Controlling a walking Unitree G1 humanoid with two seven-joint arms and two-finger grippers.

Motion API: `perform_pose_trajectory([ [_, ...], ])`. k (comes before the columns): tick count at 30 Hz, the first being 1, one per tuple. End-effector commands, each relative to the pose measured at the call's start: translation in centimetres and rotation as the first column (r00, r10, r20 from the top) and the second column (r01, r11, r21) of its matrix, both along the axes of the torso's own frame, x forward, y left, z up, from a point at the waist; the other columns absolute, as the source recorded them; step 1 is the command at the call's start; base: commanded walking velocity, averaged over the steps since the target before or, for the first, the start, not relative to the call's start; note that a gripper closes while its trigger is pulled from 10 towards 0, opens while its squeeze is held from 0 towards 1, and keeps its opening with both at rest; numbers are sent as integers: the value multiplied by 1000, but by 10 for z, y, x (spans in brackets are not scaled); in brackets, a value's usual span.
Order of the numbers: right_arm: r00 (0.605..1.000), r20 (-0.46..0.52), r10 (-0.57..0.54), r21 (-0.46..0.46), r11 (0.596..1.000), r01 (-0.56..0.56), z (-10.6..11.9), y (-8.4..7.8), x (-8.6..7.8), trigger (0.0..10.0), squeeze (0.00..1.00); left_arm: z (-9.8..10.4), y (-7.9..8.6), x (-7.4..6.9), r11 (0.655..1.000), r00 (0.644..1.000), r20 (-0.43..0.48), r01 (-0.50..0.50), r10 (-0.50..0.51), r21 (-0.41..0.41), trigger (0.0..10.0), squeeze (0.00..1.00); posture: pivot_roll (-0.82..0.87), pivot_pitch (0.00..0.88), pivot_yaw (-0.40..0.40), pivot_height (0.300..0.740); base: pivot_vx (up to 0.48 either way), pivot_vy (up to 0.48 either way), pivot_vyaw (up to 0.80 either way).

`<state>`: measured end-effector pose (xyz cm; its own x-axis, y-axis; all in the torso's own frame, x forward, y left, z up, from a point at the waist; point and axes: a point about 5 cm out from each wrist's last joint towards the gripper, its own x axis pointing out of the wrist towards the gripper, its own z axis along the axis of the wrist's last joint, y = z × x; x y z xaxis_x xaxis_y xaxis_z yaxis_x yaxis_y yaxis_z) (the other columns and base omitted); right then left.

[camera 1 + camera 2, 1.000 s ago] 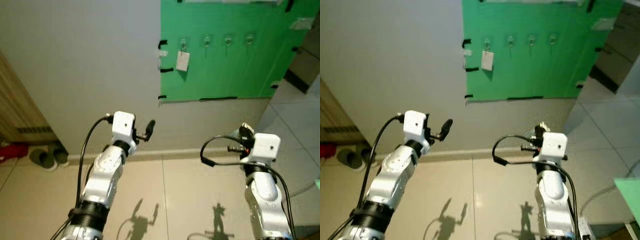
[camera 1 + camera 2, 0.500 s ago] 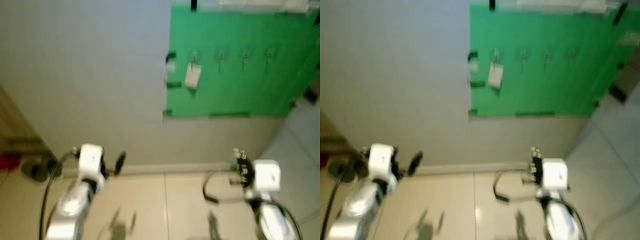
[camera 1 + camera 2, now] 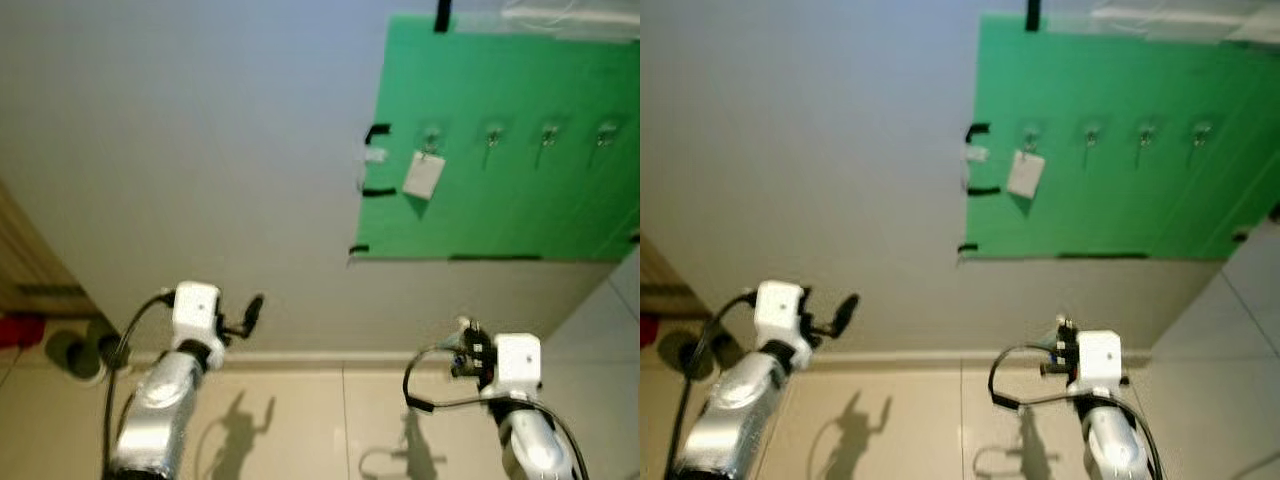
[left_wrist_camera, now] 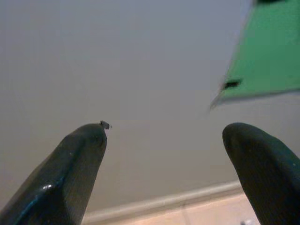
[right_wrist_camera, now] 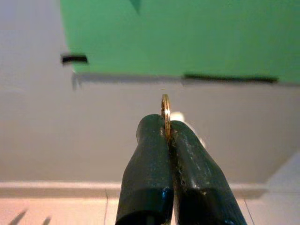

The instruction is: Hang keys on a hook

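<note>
The two head views look forward from well back at a grey wall (image 3: 180,130) that carries a green board (image 3: 520,150), with both arms low in the picture and floor tiles (image 3: 930,420) below. Each wrist view looks along its own gripper toward the same wall and shares the board's lower edge and the baseboard (image 5: 56,187) with the head views.

Open air lies between both arms and the wall — nothing stands before the green board (image 3: 520,140). A white tag (image 3: 423,174) hangs on the leftmost hook (image 3: 432,136); the three hooks (image 3: 548,138) to its right are bare.
</note>
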<state>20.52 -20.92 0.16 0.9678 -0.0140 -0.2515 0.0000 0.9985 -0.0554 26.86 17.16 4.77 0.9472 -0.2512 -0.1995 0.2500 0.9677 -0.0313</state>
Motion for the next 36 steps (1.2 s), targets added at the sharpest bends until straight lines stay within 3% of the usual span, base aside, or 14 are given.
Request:
perform_pose_trajectory([
  [1,1000,13,-9,6,1000,9,-6,-5,-4,0,0,-6,12,-7,1000,1000,-16,-13,13,28,10000,0,-49,0,25,740,322,-352,0],
  [5,998,57,-14,2,1000,14,7,-11,1,0,0,-2,9,-6,999,1000,-9,29,-29,26,10000,0,-46,0,23,740,326,-349,0],
  [10,993,114,-8,3,1000,8,17,-11,11,0,0,8,-4,6,997,996,44,72,-73,23,10000,0,-42,0,40,740,323,-350,0],
  [19,987,160,-8,19,1000,5,31,-2,14,0,0,6,-8,-3,991,988,70,135,-136,15,10000,0,-58,0,64,740,196,-395,0],
  [23,988,157,-4,19,1000,1,33,-1,14,0,0,5,-8,-3,992,987,103,122,-120,-14,10000,0,-61,0,61,740,0,-446,0],
  [31,987,162,26,19,999,-30,45,1,13,0,0,9,-10,3,990,983,119,130,-136,59,10000,0,-60,0,50,740,0,0,0],
  [36,985,172,24,30,999,-30,51,4,18,0,0,11,-10,3,993,986,125,109,-112,34,10000,0,-60,0,46,740,0,-471,0],
])
